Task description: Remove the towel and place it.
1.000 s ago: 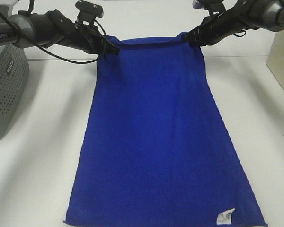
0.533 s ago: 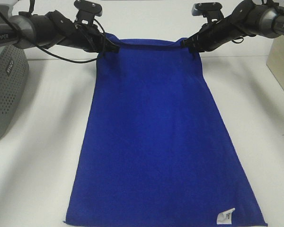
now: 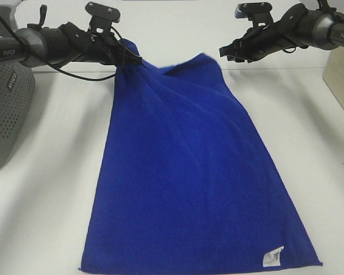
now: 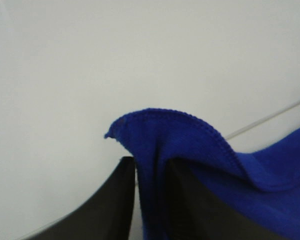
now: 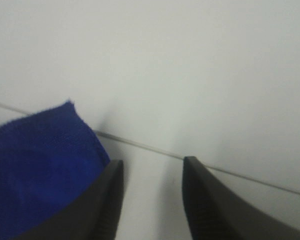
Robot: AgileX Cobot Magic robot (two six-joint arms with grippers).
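Note:
The royal-blue towel (image 3: pixel 189 177) lies spread on the white table, its far end lifted, with a small white tag (image 3: pixel 273 257) at its near right corner. My left gripper (image 3: pixel 128 57) is shut on the towel's far left corner, which shows pinched between the black fingers in the left wrist view (image 4: pixel 150 165). My right gripper (image 3: pixel 226 51) is open and empty, just right of the towel's far right corner (image 3: pixel 209 60). In the right wrist view the gripper (image 5: pixel 152 190) has that loose corner (image 5: pixel 45 165) beside one finger, not between the fingers.
A grey perforated plastic basket (image 3: pixel 6 109) stands at the left edge. A pale wooden box (image 3: pixel 341 80) stands at the right edge. The white table (image 3: pixel 46 189) runs back past a seam.
My right gripper has opened and let go of the towel's far right corner, which has dropped and slid left. My left gripper has stayed shut on the left corner and shifted slightly left.

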